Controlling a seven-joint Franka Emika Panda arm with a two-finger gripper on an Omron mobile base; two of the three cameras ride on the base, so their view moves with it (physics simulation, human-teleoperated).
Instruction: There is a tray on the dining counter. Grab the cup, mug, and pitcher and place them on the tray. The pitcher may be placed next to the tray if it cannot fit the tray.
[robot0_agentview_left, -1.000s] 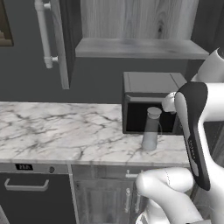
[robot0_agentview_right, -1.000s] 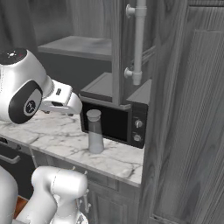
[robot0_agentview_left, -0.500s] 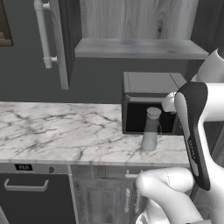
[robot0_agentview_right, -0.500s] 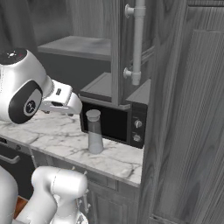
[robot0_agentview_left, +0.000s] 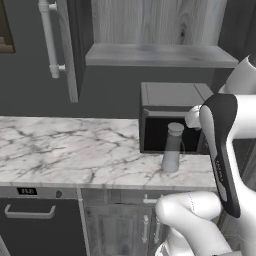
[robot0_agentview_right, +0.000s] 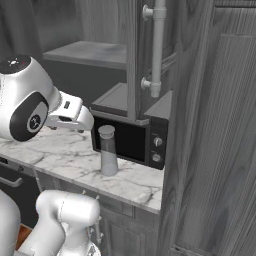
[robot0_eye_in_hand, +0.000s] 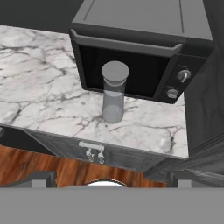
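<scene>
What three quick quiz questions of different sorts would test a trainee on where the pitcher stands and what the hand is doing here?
1. True or false: the pitcher lies on its side.
2. What appliance stands right behind the pitcher? A) microwave B) toaster C) kettle
3. Fill in: the pitcher stands on the marble ____.

Key:
1. False; it stands upright with its lid on.
2. A; the dark microwave, with two knobs on its front panel.
3. Worktop. The hand is open and off the pitcher, holding nothing.
</scene>
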